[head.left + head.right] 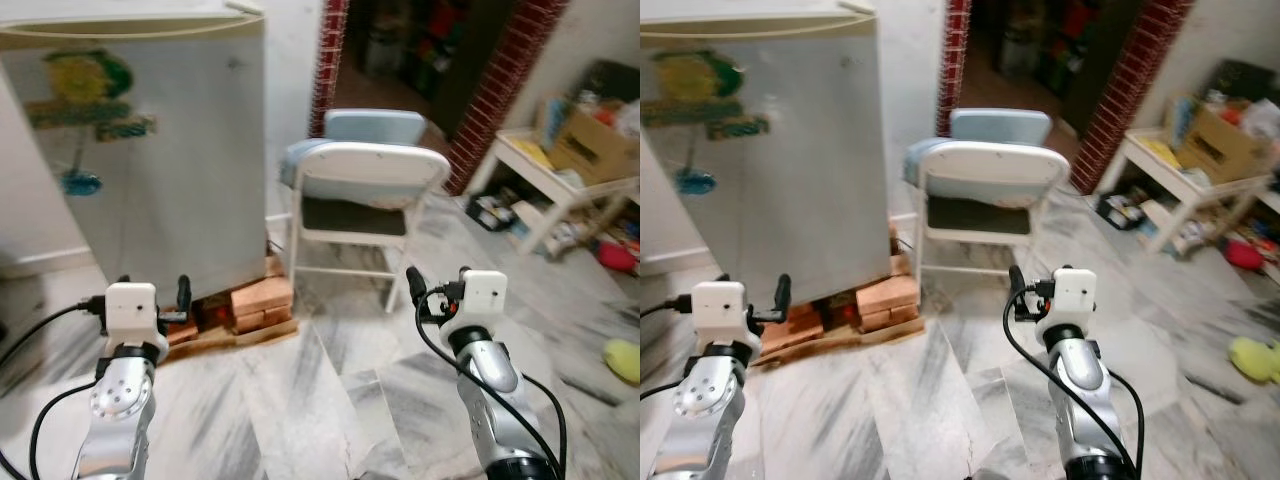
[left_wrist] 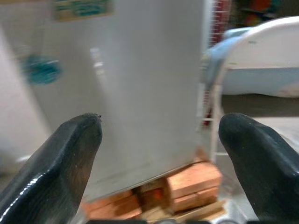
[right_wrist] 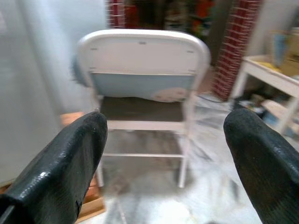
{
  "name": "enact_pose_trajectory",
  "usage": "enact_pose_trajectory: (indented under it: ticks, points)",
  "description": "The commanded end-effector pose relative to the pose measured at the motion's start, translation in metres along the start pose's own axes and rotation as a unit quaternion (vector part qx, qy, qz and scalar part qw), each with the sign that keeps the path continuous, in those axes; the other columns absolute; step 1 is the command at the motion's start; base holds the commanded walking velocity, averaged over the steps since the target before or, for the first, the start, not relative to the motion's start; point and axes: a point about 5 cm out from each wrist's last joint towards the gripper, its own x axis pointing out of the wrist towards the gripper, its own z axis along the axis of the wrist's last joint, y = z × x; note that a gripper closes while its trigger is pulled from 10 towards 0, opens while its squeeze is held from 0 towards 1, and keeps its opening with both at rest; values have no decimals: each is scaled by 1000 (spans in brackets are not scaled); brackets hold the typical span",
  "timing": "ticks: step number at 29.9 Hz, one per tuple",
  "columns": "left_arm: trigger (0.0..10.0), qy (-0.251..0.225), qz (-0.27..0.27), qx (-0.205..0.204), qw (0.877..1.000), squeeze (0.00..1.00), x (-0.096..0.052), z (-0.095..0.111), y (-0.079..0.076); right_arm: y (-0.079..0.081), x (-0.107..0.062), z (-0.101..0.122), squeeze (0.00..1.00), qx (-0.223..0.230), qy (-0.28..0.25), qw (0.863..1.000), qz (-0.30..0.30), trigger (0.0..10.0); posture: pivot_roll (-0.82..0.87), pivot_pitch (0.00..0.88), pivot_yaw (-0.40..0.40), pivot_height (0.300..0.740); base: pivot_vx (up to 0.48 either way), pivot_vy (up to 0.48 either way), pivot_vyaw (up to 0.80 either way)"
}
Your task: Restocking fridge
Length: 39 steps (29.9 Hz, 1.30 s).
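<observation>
In the upper left of the frame stands your fridge (image 1: pixel 140 150), door closed, with a faded sticker (image 1: pixel 85 100) on its front; it sits raised on bricks (image 1: pixel 262 300) and wooden planks on the marble floor (image 1: pixel 330 400). Just beside it, in the centre, a white folding chair (image 1: pixel 365 200) faces away from you, a pale blue cushion behind its backrest. At the right edge a low white surface (image 1: pixel 555 190) carries a cardboard box (image 1: pixel 595 140) and clutter, with more items on the floor under and around it. Your left claw (image 2: pixel 159 154) is raised at lower left, fingers spread apart and holding nothing, pointed at the fridge's lower corner. Your right claw (image 3: pixel 163 154) is raised at lower centre-right, fingers likewise apart and bare, pointed at the chair.
</observation>
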Motion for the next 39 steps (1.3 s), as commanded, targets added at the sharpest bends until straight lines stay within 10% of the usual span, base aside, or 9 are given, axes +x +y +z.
enact_pose_trajectory:
  ticks: [1,39]
  points:
    - [10000,1,-19,-2,1000,0,0,0,-10,-9,-1,-1,0,-1,1,1000,-14,10000,57,0,-55,740,0,480,-400]
    - [10000,27,-53,-1,998,0,-1,-12,-18,-13,8,0,0,-4,-5,999,-35,10000,49,0,-30,740,0,480,-189]
